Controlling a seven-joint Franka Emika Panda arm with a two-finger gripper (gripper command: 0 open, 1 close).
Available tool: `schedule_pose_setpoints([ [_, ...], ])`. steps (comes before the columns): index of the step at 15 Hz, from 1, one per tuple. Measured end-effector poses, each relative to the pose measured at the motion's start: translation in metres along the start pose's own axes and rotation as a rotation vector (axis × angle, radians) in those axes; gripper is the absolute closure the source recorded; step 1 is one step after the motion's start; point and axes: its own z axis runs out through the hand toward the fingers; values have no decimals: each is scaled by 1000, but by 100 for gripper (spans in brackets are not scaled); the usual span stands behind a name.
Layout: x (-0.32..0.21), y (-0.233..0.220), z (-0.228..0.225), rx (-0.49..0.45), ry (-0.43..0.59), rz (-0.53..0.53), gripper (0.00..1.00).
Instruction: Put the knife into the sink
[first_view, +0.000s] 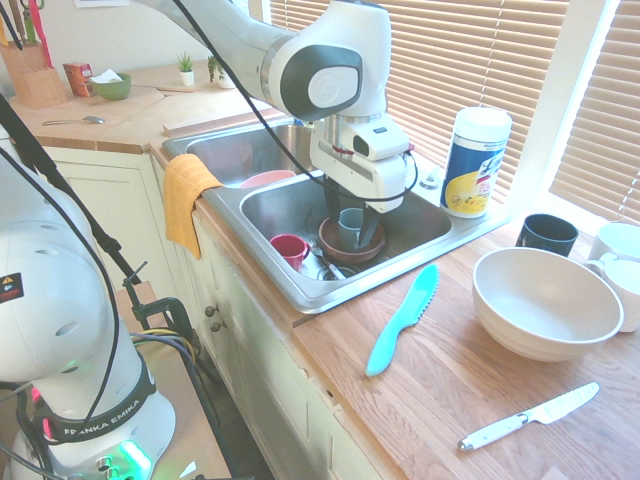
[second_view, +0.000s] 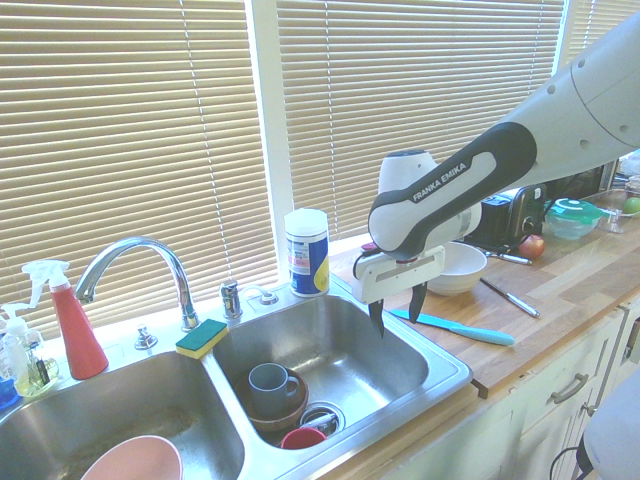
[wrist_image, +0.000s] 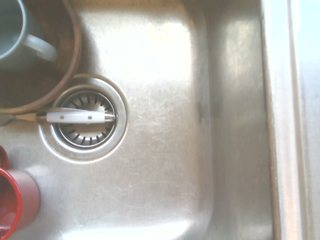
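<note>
The gripper (second_view: 398, 308) hangs over the right-hand basin of the sink (second_view: 400, 345), pointing straight down with its two dark fingers (second_view: 376, 317) spread apart and nothing between them. The knife (first_view: 402, 319) lies flat on the wooden counter (first_view: 440, 390), well apart from the jaws, just past the sink's rim and between that rim and the cream bowl (first_view: 546, 303). A white-handled knife (first_view: 528, 416) lies further along the counter. Below the gripper, the basin holds a grey mug (second_view: 271, 383) sitting in a brown bowl (second_view: 281, 411), a red cup (first_view: 290, 249), and a white-handled utensil (wrist_image: 75, 117) lying across the drain (wrist_image: 84, 119)
</note>
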Motion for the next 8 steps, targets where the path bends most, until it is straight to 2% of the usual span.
schedule_pose_setpoints([
  [3,0,-1,0,0,2,-19,0],
  [6,1,5,-5,-16,-14,-192,0],
  [8,11,25,-18,-33,-43,-322,0],
])
